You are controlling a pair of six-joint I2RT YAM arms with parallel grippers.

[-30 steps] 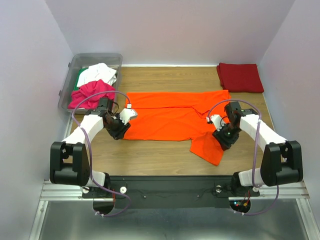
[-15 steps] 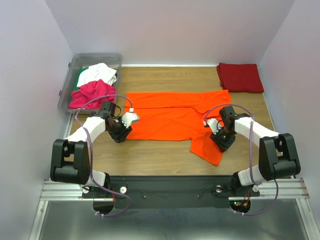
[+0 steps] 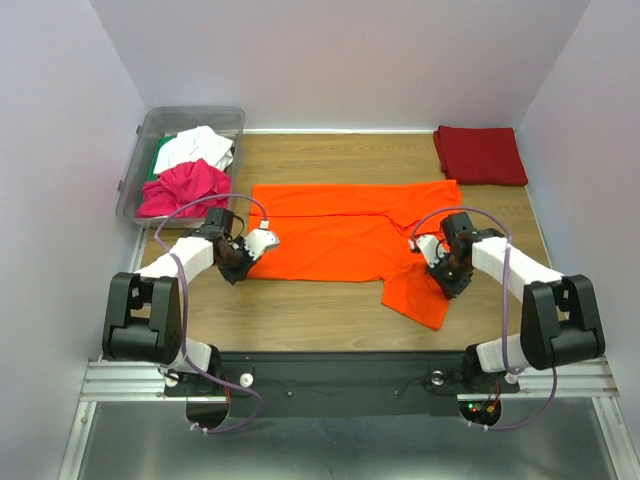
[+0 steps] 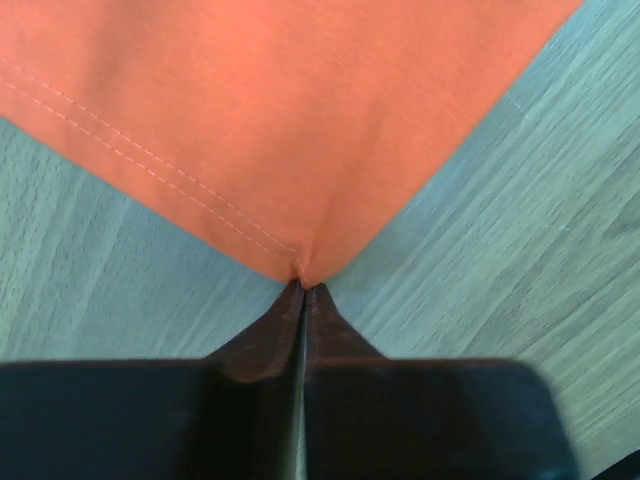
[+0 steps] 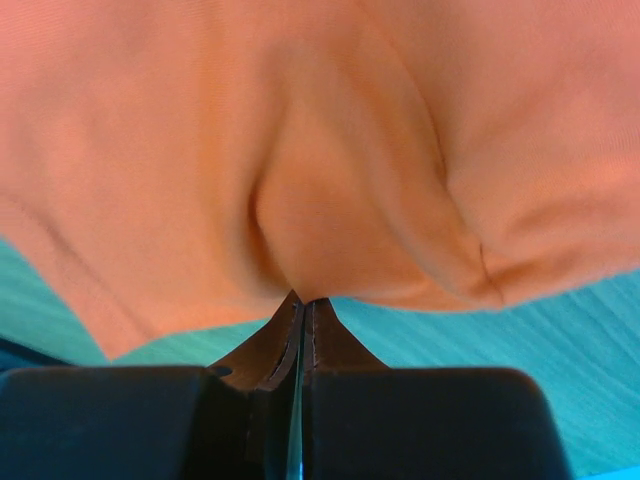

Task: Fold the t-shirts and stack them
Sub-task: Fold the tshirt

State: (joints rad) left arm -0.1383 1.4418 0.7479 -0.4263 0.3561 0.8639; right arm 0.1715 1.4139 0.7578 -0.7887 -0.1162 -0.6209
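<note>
**Overhead view, centre.** The orange t-shirt [image 3: 340,238] lies spread across the wooden table [image 3: 300,312]. Its upper edge appears doubled over, and one flap trails toward the lower right of the frame, so it is partly folded at most.

**Left wrist view.** The left gripper [image 4: 302,292] has its jaws pressed together, with the stitched hem corner of the orange cloth pinched at the very tips. In the overhead view this is the shirt's lower-left corner.

**Right wrist view.** The right gripper [image 5: 302,302] is likewise closed, and a puckered fold of orange cloth is nipped between its tips. Overhead, this grip sits on the right side of the shirt, just above the trailing flap.

**Upper right of the overhead view.** The dark red t-shirt [image 3: 481,154] rests as a neat folded rectangle, well apart from the orange one.

**Upper left.** A clear bin [image 3: 192,115] holds a magenta shirt [image 3: 185,188], a white shirt [image 3: 202,147] and a sliver of green cloth [image 3: 162,153] — all crumpled.

**Progress, as judged.** One shirt appears finished and a second is mid-fold, with both corners gripped. Three shirts await folding, and no stack has yet been built.
</note>
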